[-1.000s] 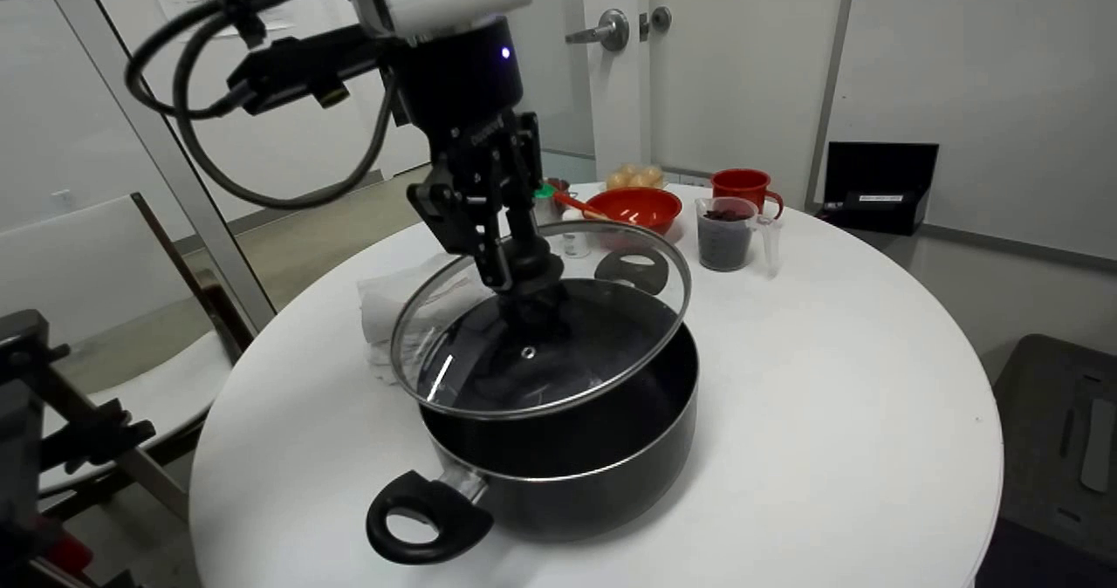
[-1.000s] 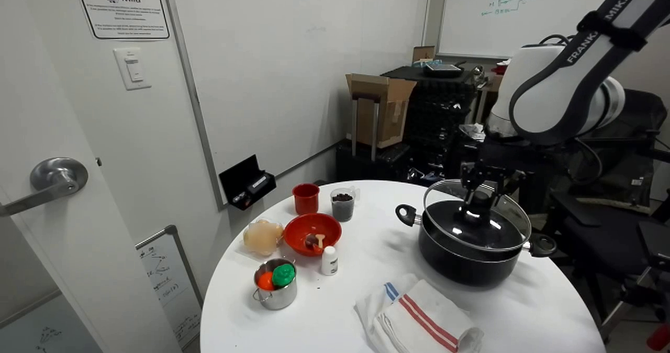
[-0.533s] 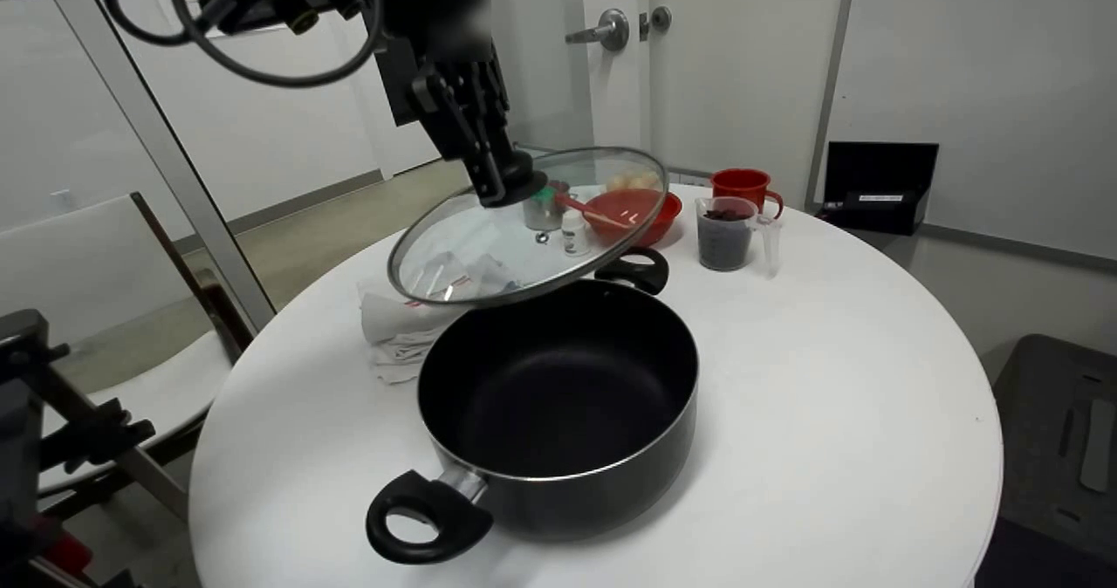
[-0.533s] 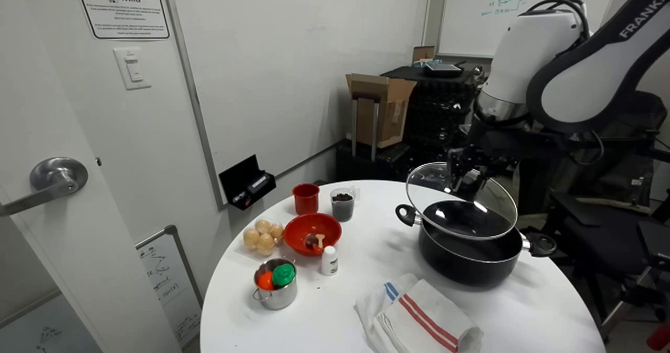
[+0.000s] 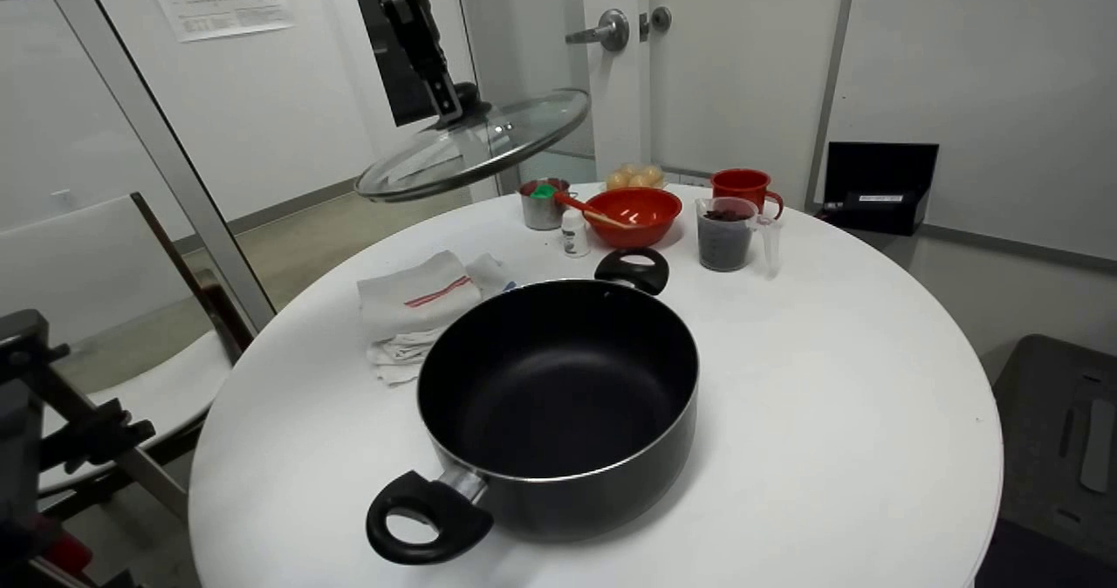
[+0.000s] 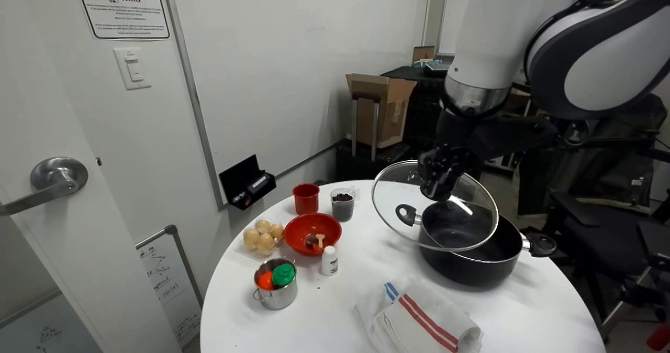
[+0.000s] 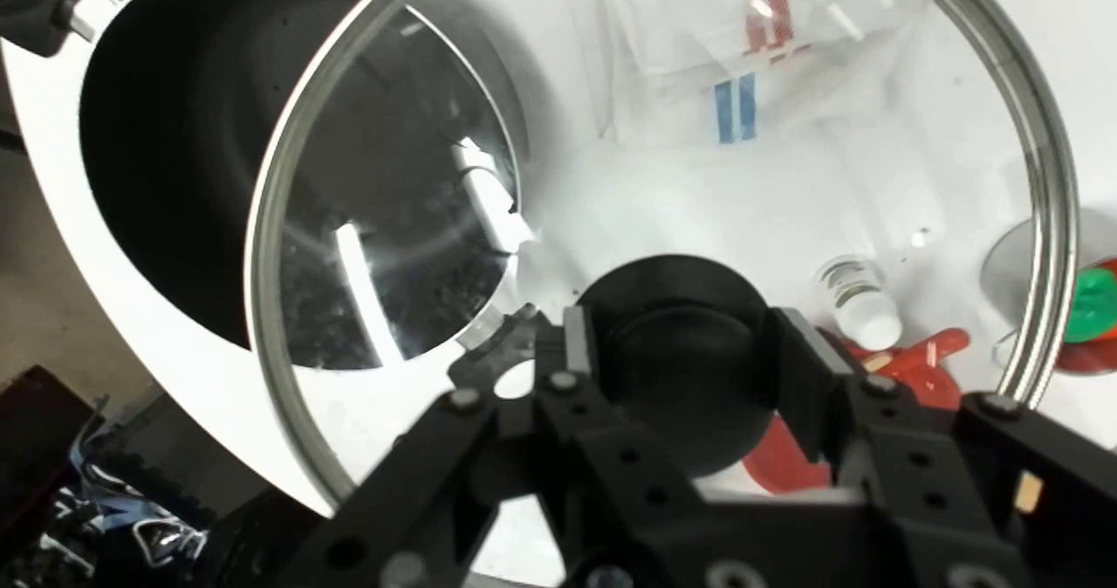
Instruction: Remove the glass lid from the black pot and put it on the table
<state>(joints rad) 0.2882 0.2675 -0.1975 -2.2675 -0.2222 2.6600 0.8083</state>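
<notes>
My gripper point(image 7: 685, 352) is shut on the black knob point(image 7: 676, 278) of the glass lid point(image 7: 663, 195), with one finger on each side. In an exterior view, the gripper point(image 5: 454, 108) holds the lid point(image 5: 528, 130) tilted in the air, behind and above the black pot point(image 5: 602, 501). In an exterior view, the lid point(image 6: 450, 227) appears in front of part of the pot point(image 6: 460, 272), and the gripper point(image 6: 439, 183) covers its knob. The pot stands uncovered on the white table point(image 5: 829, 413), its dark inside showing.
A folded towel point(image 5: 428, 296) lies beside the pot. A white bottle point(image 6: 330, 261), a small steel pot point(image 6: 277, 295), a red bowl point(image 6: 314, 222), eggs point(image 6: 261, 236), a red mug point(image 6: 305, 198) and a measuring cup point(image 6: 343, 206) stand together farther along the table.
My gripper has carried the lid from just above the pot to the left in both exterior views, also rising in an exterior view. The pot's inside is now uncovered there. The pot has not moved.
</notes>
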